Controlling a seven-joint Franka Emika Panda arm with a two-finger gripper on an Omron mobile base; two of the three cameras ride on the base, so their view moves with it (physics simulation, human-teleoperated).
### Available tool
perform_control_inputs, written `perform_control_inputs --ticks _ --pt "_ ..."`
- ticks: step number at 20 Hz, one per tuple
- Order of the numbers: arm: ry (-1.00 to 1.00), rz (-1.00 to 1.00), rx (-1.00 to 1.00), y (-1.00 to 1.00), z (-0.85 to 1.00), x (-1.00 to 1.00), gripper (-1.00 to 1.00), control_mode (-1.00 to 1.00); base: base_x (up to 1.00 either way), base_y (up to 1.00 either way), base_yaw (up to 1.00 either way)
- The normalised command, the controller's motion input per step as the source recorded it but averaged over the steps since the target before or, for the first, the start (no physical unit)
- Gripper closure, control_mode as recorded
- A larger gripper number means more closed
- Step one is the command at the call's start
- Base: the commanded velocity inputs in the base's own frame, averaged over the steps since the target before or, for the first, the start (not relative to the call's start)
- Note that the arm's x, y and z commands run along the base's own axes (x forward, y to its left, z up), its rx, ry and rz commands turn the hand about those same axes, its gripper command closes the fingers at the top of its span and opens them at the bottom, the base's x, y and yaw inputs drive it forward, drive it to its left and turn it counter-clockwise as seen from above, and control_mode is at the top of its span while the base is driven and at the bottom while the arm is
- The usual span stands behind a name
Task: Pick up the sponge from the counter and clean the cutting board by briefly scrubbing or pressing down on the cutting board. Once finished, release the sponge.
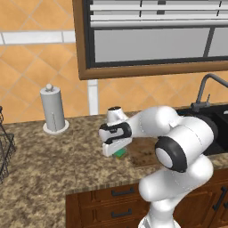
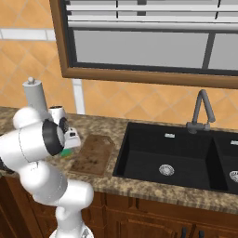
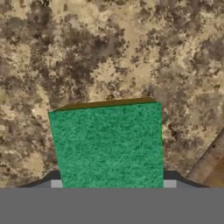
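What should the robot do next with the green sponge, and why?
Probably lift it a little and carry it over to the cutting board. In the hand view the sponge sits right at the gripper, low over the counter, with a fingertip showing on each side of it, so a grip looks likely. The board lies just beside it, unscrubbed.
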Motion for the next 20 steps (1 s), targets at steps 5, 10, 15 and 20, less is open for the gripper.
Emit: perform_control_inputs --ticks 5,10,15,20 --pt "0.07 -0.13 0.05 -0.38 0.31 0.0 1.0 -1.0 0.0 0.0 0.0" --pt "0.0 -0.13 0.0 -0.34 0.0 0.12 1.0 -1.0 0.0 0.0 0.0" --pt "0.01 -0.11 0.0 -0.23 -0.04 0.09 1.0 -1.0 0.0 0.0 0.0" --pt "0.04 -0.07 0.0 -0.32 -0.27 0.31 1.0 -1.0 0.0 0.0 0.0"
